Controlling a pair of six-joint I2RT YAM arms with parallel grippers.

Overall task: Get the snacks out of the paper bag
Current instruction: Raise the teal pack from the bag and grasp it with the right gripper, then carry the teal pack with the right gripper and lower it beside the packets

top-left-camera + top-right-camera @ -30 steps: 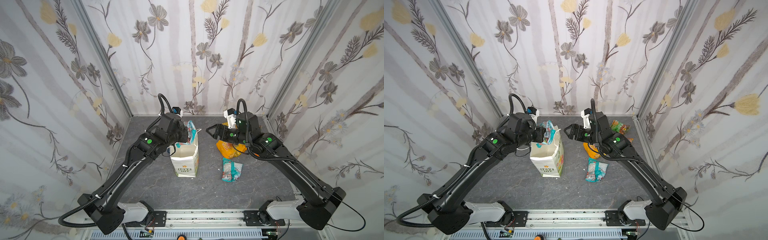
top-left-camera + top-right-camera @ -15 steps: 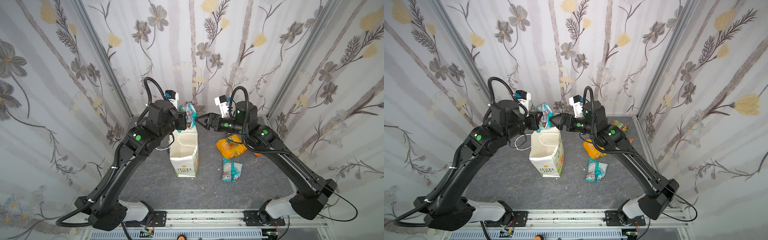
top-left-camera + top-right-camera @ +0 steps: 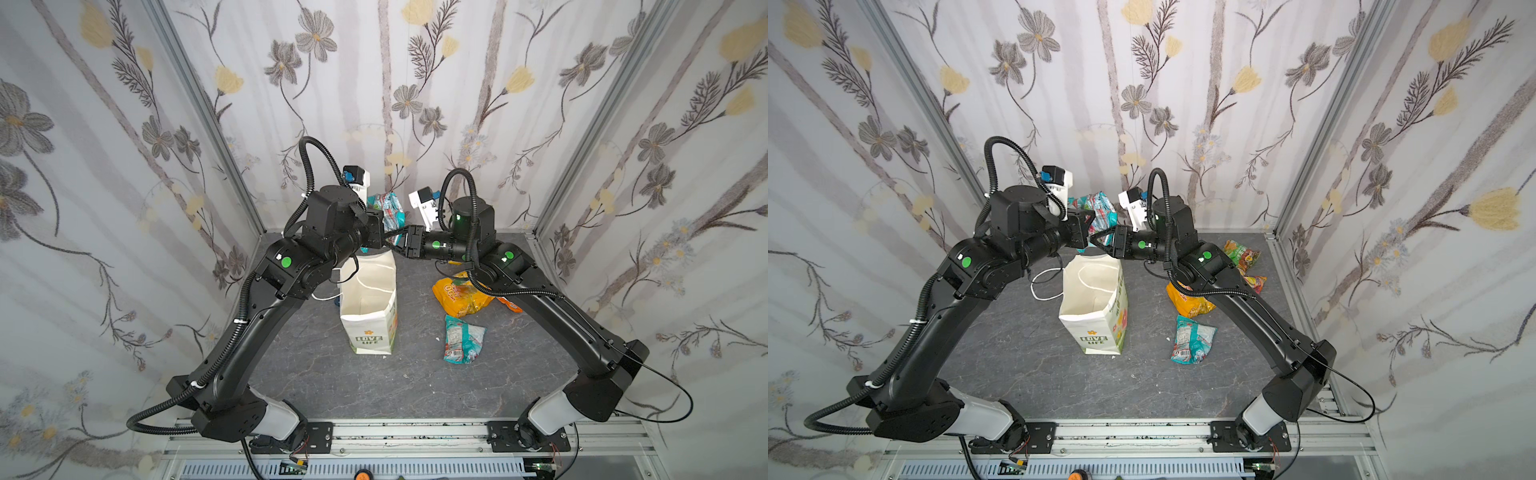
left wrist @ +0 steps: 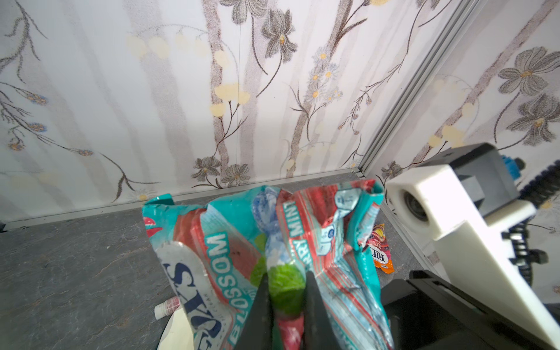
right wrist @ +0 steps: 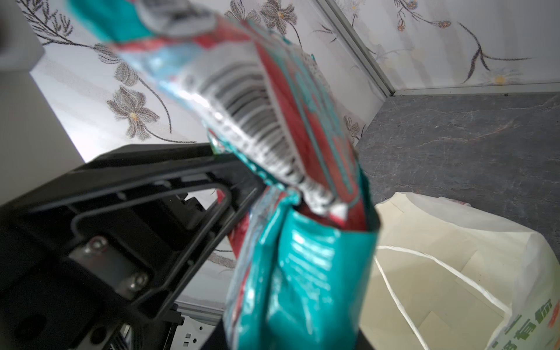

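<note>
A teal, red and white snack packet (image 3: 388,212) (image 3: 1100,212) hangs in the air just above the open mouth of the white paper bag (image 3: 368,307) (image 3: 1096,316), which stands upright. My left gripper (image 4: 285,278) (image 3: 384,235) is shut on the packet's (image 4: 230,242) middle. My right gripper (image 5: 292,336) (image 3: 401,243) has come in from the right, and its jaws are still open around the same packet's (image 5: 303,272) lower end. The two grippers almost touch. The part of the bag's inside that shows (image 5: 439,272) holds nothing.
Right of the bag lie an orange-yellow packet (image 3: 461,295), a teal packet (image 3: 463,338), a red-orange packet (image 3: 1254,282) and a green packet (image 3: 1241,251). A small pink-and-white bottle (image 4: 166,306) lies behind the bag. A cord handle (image 3: 1042,286) trails left of it.
My left gripper lifted the teal packet up out of the bag. My right gripper swung in from the right, open, and is now around the packet's lower end.
</note>
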